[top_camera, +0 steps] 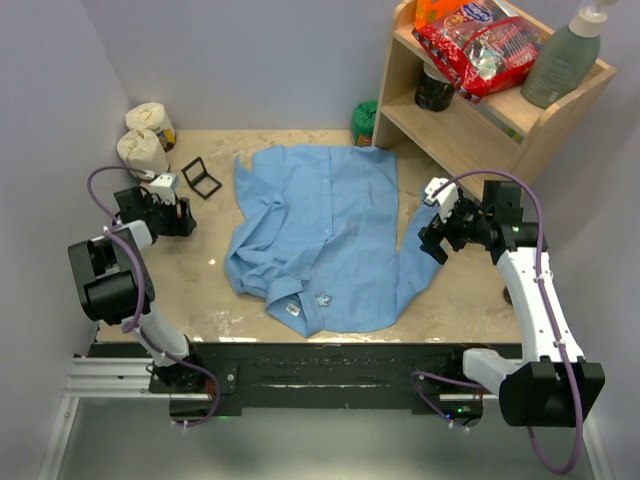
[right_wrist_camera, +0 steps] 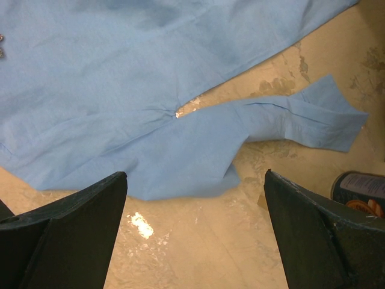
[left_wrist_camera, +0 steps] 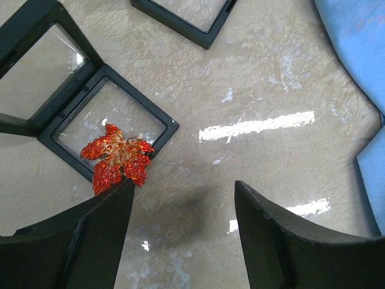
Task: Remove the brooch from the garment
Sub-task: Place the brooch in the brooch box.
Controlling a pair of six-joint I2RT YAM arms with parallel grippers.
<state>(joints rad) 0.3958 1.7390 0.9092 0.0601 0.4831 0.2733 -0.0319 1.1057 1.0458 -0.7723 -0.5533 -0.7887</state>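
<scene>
The light-blue shirt (top_camera: 320, 235) lies spread over the middle of the table, collar toward the near edge. A red-orange leaf brooch (left_wrist_camera: 117, 158) hangs in front of an open black display case (left_wrist_camera: 108, 129), off the shirt, touching the tip of my left gripper's left finger. My left gripper (left_wrist_camera: 183, 183) is open over bare table, left of the shirt (left_wrist_camera: 361, 72). In the top view it (top_camera: 185, 215) sits beside the case (top_camera: 200, 178). My right gripper (right_wrist_camera: 195, 174) is open and empty just off the shirt's sleeve (right_wrist_camera: 289, 117), at the right (top_camera: 432, 235).
A small silvery item (top_camera: 322, 298) sits on the shirt near the collar. A wooden shelf (top_camera: 470, 120) with a snack bag and bottle stands at the back right. Two tied cloth bundles (top_camera: 145, 140) are at the back left. A dark can (right_wrist_camera: 361, 191) is near the right gripper.
</scene>
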